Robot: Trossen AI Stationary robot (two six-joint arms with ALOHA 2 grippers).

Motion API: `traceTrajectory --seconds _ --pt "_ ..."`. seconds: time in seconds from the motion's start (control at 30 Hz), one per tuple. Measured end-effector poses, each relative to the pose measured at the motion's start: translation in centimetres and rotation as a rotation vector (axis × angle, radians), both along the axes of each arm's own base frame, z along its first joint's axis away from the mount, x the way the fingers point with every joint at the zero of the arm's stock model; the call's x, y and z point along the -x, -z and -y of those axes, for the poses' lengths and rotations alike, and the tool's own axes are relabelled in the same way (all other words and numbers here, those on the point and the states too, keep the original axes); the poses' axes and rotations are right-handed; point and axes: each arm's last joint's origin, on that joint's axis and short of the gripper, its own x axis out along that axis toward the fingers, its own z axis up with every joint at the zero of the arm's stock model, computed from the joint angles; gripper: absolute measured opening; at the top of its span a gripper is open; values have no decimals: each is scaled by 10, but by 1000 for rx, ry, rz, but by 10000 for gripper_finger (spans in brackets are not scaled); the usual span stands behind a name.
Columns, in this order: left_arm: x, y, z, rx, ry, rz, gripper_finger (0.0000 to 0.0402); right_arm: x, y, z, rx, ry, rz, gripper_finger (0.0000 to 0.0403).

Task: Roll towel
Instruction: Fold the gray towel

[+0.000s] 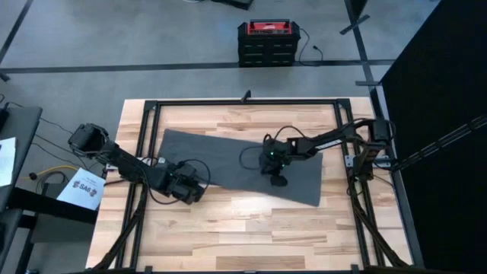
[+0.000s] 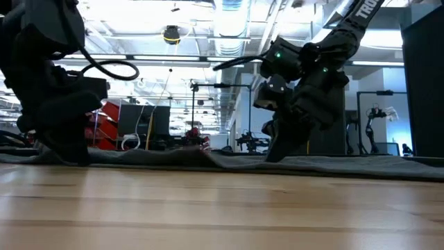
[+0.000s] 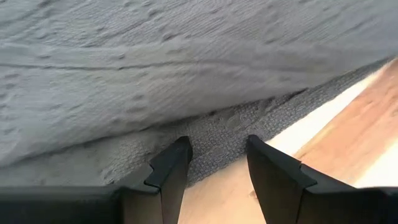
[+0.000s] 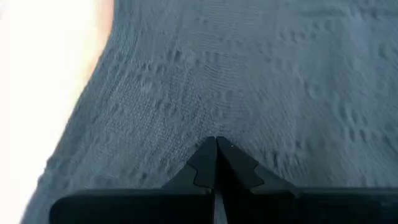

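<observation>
The dark grey towel (image 1: 228,156) lies spread flat across the middle of the wooden table, its long side running left to right. My left gripper (image 1: 192,189) is open and low at the towel's near-left edge (image 3: 249,127), one fingertip on either side of a stretch of that edge. My right gripper (image 1: 276,173) is shut and points down onto the towel's right half (image 4: 249,93). In the low view a low ridge of cloth (image 2: 211,157) shows between the two grippers. My left gripper has its open fingers (image 3: 177,158) low over the towel's near edge, coming from the near left. I cannot tell whether they touch the cloth. My right gripper rests its shut fingertips (image 4: 216,146) on the towel's top surface right of the middle, slanting down from the right. The cloth lies flat on the table under them (image 2: 274,158).
A black metal frame (image 1: 144,137) runs around the table's edges. Bare wood (image 1: 251,228) lies between the towel and the near edge. A red and black toolbox (image 1: 266,42) stands on the floor beyond the far edge.
</observation>
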Motion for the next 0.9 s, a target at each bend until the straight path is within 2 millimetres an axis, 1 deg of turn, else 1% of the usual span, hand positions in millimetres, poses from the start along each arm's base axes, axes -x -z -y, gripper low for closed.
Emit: traceTrajectory --seconds 0.2,0.33,0.4,0.5,0.57,0.67,0.73,0.8,0.9 --pt "3 0 0 -11 -2 -17 152 8 -11 14 27 19 -6 0" --pt "3 0 0 -15 0 -23 152 12 -21 17 36 24 10 0" --pt "3 0 0 -16 1 -25 152 13 -29 15 40 18 32 0" --pt "3 0 0 -16 1 -25 152 17 -37 4 31 -11 24 0" --pt "3 0 0 -17 3 -26 152 19 -36 -5 5 -29 7 0" --pt "4 0 0 -20 11 -29 152 25 -28 -20 -43 -71 -35 0" --pt "4 0 0 -25 21 -36 153 28 -23 -26 -49 -81 -45 0" --pt "5 -1 0 -26 24 -38 153 29 -21 -25 -45 -58 -50 0" --pt "6 -3 -1 -26 28 -42 153 33 -18 -15 -29 -10 -63 0"
